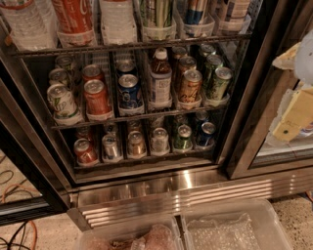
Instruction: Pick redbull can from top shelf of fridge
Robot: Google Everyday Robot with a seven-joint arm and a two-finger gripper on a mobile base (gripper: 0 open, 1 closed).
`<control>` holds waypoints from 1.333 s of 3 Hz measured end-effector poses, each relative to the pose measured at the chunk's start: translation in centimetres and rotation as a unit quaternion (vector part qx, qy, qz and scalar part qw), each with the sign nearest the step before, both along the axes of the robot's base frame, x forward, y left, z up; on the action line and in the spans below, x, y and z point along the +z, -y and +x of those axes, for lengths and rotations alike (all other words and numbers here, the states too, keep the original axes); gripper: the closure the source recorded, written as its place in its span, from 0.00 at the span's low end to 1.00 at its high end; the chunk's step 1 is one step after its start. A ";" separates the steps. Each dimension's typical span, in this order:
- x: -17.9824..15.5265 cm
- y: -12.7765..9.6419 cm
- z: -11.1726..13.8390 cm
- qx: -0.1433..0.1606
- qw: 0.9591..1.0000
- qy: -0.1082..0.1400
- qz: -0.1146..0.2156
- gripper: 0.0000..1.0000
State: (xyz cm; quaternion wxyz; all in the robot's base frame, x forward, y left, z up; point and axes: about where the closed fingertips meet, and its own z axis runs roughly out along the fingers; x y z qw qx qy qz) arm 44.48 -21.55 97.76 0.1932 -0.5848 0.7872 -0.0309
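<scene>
**A:** Camera view. Where was the redbull can [198, 10]?

**B:** It stood upright in a clear cup tray on the top shelf [127, 47], right of centre. Only its lower part was in frame, and a Coke bottle [73, 14] stood further left on the same rack.

**A:** And the gripper?

**B:** The gripper [294, 116] sat at the right edge, before the right-hand glass door. It was lower than the can and well apart from it. Its fingers were spread.

**A:** The fridge [195, 191]?

**B:** Two lower racks held cans. Two clear bins [274, 215] lay on the floor before its ribbed steel base.
</scene>
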 end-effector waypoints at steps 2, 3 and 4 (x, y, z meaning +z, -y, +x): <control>2.3 -1.6 2.5 -0.059 0.990 0.072 0.111 0.00; 2.3 -1.6 2.5 -0.059 0.989 0.072 0.111 0.00; 2.6 -2.7 3.4 -0.052 0.987 0.083 0.129 0.00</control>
